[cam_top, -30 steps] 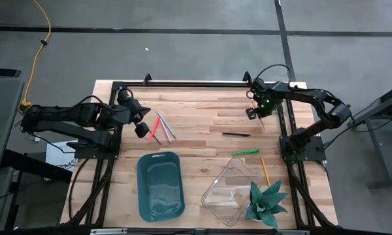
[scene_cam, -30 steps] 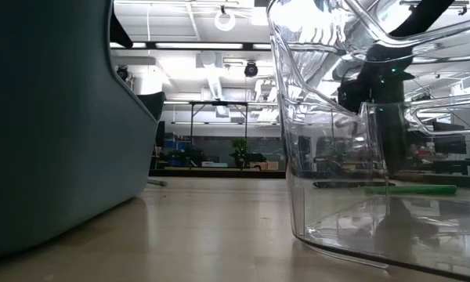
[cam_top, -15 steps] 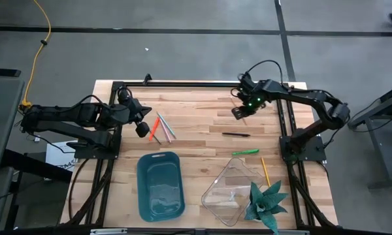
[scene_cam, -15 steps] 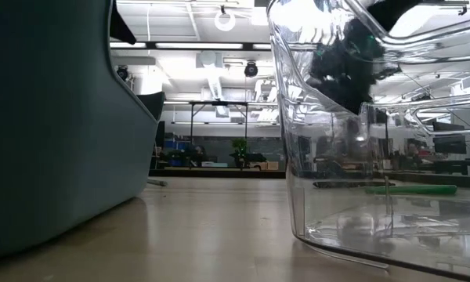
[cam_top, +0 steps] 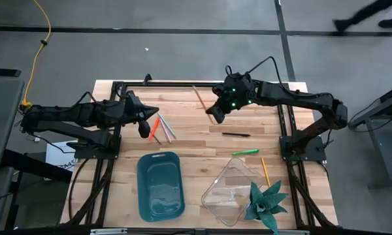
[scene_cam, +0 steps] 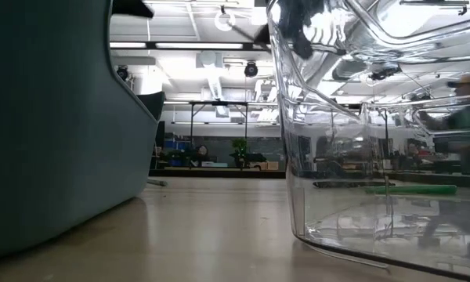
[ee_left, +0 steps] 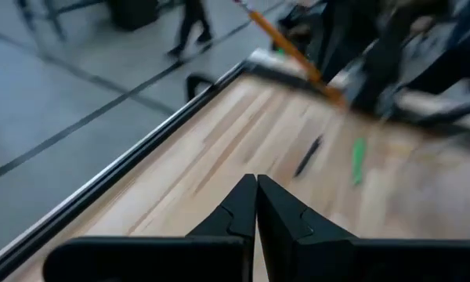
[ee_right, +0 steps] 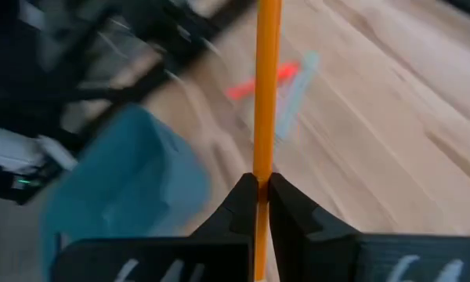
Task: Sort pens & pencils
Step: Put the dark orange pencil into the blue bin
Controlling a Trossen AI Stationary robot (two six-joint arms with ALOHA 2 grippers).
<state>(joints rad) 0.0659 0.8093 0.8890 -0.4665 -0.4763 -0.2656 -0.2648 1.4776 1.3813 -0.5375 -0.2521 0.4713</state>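
The right claw point(cam_top: 213, 111), clamped on an orange pencil point(cam_top: 200, 97), is swinging leftward across the desk point(cam_top: 196, 140), probably toward the pencil pile point(cam_top: 163, 127).

The right gripper point(cam_top: 212, 112), clamped on an orange pencil point(cam_top: 199, 98), now sits farther toward the middle of the table point(cam_top: 196, 140) than a second ago, when it was near the right rear edge. The left gripper point(cam_top: 146, 124) is turned slightly, pointing more across the table. A person point(cam_top: 366, 13) now walks on the floor beyond the table's far right corner.
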